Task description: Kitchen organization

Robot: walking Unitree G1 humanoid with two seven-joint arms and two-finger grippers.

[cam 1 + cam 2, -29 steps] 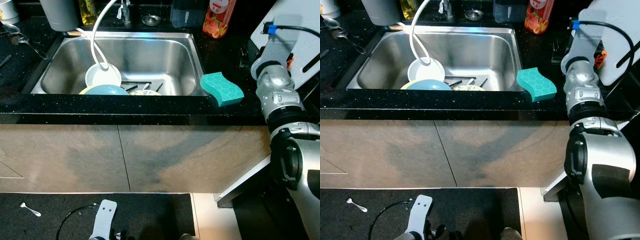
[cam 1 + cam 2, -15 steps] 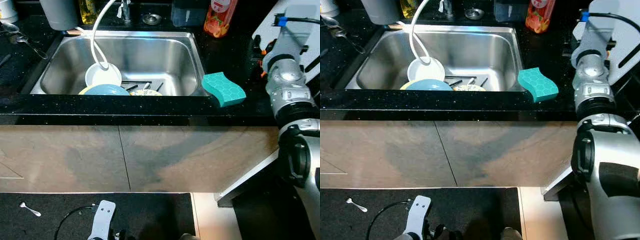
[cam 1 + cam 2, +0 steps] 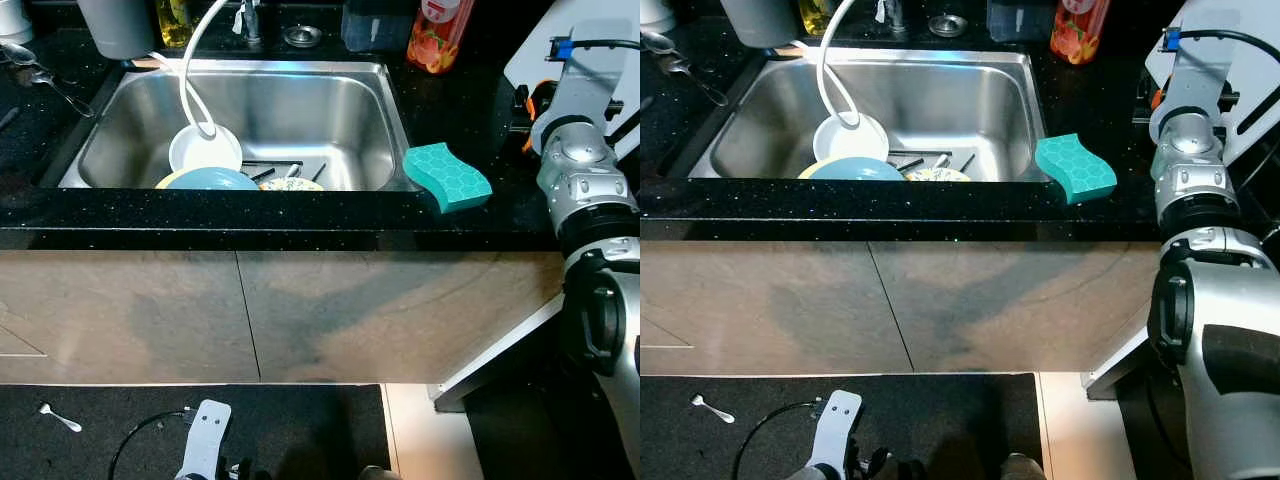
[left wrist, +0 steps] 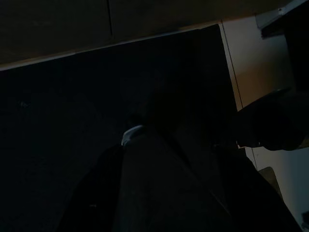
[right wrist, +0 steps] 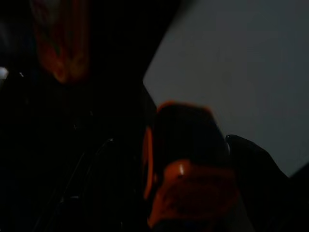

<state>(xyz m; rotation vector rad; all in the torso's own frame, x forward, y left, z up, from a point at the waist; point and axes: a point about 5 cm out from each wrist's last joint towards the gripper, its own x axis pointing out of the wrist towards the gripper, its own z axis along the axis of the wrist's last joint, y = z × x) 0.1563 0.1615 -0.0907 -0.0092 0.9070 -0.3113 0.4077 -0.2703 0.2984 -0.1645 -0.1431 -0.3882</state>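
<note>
A steel sink (image 3: 395, 110) holds a white bowl (image 3: 205, 150), a blue plate (image 3: 210, 181) and some cutlery (image 3: 285, 172). A white hose (image 3: 187, 70) curls down into the bowl. A teal sponge (image 3: 446, 176) lies on the black counter at the sink's right front corner. My right arm (image 3: 573, 170) is raised over the counter just right of the sponge, its gripper hidden behind the wrist. The dark right wrist view has an orange and black object (image 5: 186, 164) close up. My left arm (image 3: 205, 440) hangs idle near the floor.
An orange bottle (image 3: 438, 35), a grey container (image 3: 118, 25) and a faucet base stand behind the sink. Spoons (image 3: 40, 75) lie on the left counter. A white board (image 3: 600, 45) stands at the right. A small spoon (image 3: 60, 419) lies on the dark floor mat.
My right arm has swung to the right and a little further back over the counter. The sponge and the dishes have not moved.
</note>
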